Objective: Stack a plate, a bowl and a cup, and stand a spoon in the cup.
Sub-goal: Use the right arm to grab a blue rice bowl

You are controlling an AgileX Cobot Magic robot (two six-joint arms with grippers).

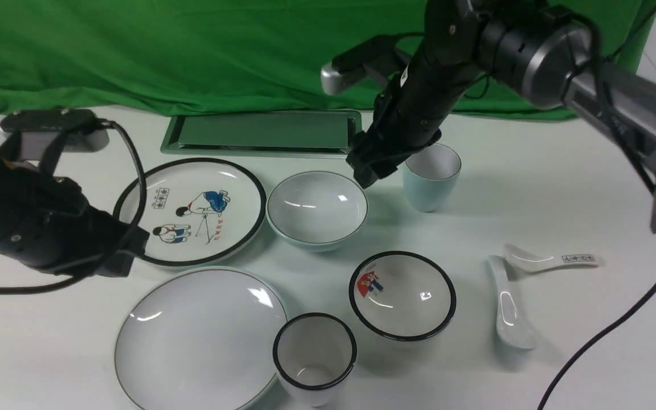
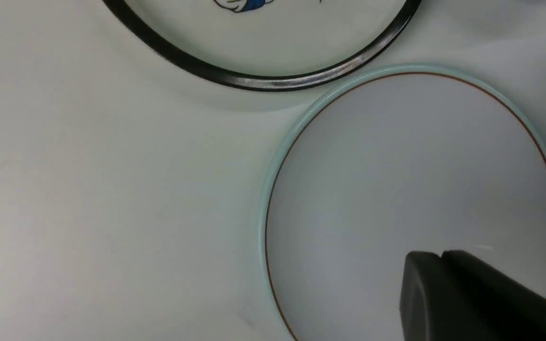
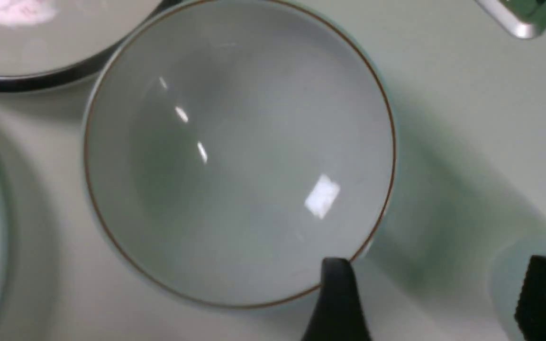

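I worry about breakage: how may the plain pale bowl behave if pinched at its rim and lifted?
The bowl looks like glazed ceramic: probably stiff, fairly heavy, and breakable if dropped. Its bright reflections suggest a smooth, slippery rim, so a pinch might slide. Held by one side, it would likely tilt.

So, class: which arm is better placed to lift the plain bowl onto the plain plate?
Right. The right gripper hangs open at the rim of the bowl; the left gripper is over the plate, away from the bowl.
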